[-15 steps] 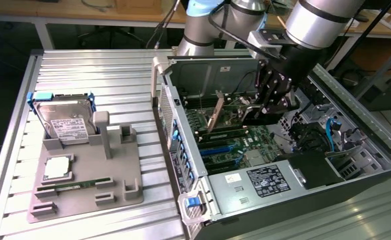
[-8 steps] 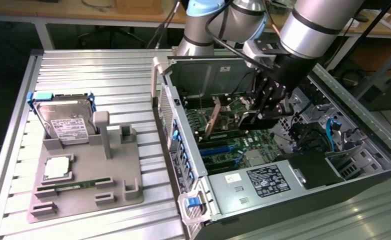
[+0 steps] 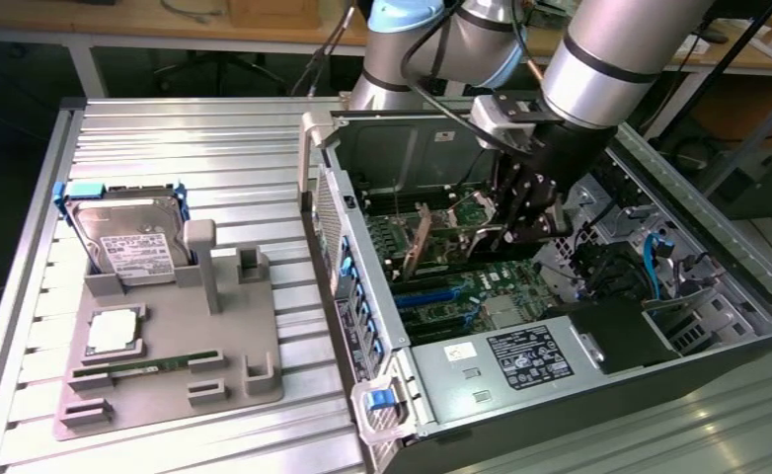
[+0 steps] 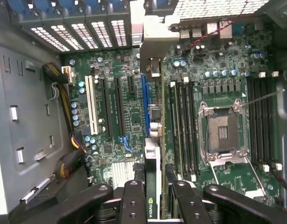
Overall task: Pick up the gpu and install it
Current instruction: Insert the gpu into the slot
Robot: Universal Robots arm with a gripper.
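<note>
Pincer (image 4: 154, 198) grips gpu (image 4: 153, 177) edge-on above motherboard (image 4: 125, 116).

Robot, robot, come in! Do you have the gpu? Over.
Gripper shut on gpu. Card edge-down inside open computer case, over the motherboard. Nothing blocking.

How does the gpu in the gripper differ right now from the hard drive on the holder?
The gpu hangs edge-on inside the open computer case, clamped by the gripper; the hard drive stands leaning in the grey holder outside it, untouched. The gpu shows a dark edge with an NVIDIA label; the hard drive is silver with a white label. Both are thin flat slabs.
</note>
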